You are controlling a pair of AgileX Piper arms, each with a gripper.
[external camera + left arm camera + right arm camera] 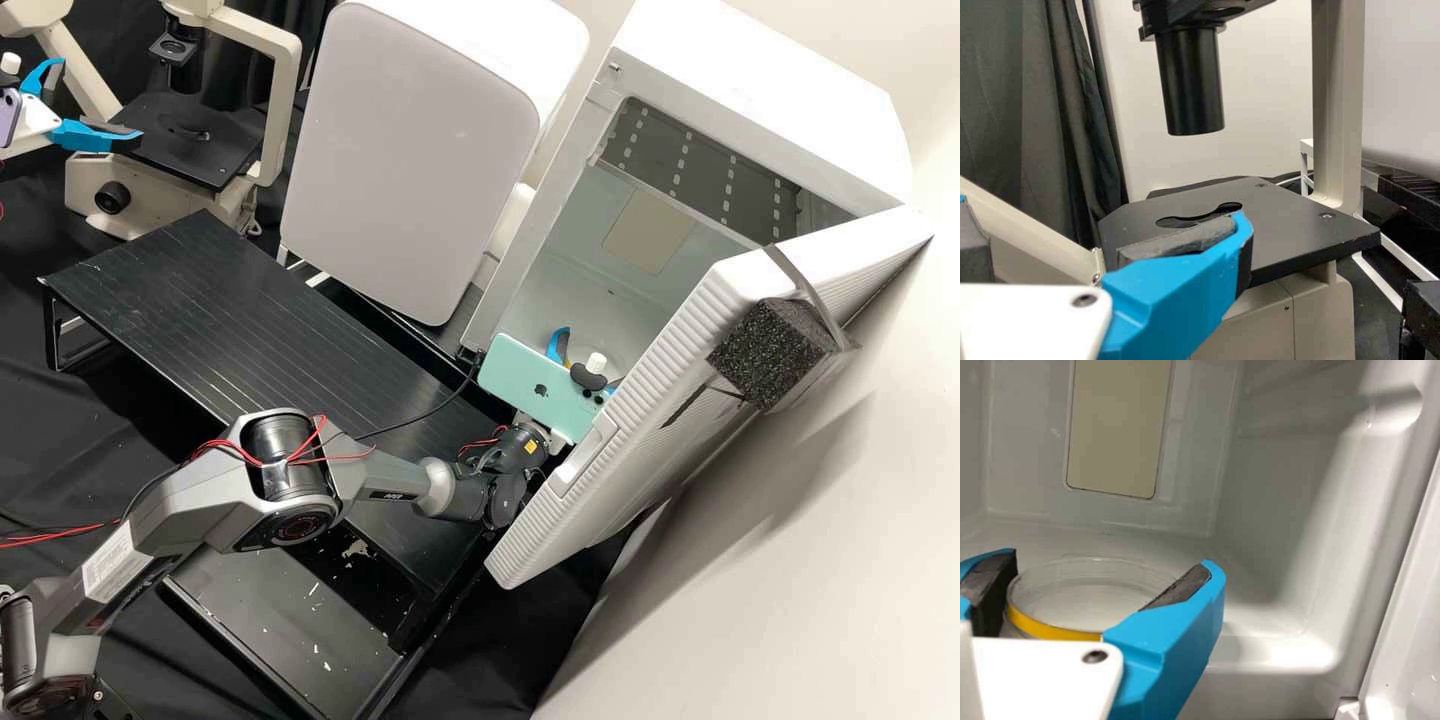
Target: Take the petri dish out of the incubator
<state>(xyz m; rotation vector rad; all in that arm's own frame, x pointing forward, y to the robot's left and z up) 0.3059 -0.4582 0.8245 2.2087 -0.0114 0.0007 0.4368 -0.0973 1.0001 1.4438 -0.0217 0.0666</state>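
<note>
My right end effector point(1106, 559), white with two blue fingers, stands wide inside the open white box-shaped incubator point(765, 95). Clear round petri dish, yellow-banded point(1084, 604), lies between the fingers on the incubator's floor; contact unclear.

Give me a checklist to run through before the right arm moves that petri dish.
1. Incubator door open: ok.
2. Petri dish inside the incubator, ready to be taken out: ok.
3. Right tool lined up, one finger on either side of the dish: ok.
4. Both fingers pressing firmly on the dish: cannot tell.
5. Dish raised off the incubator floor: cannot tell.
6. Left tool away from the incubator, by the microscope stage: ok.
</note>
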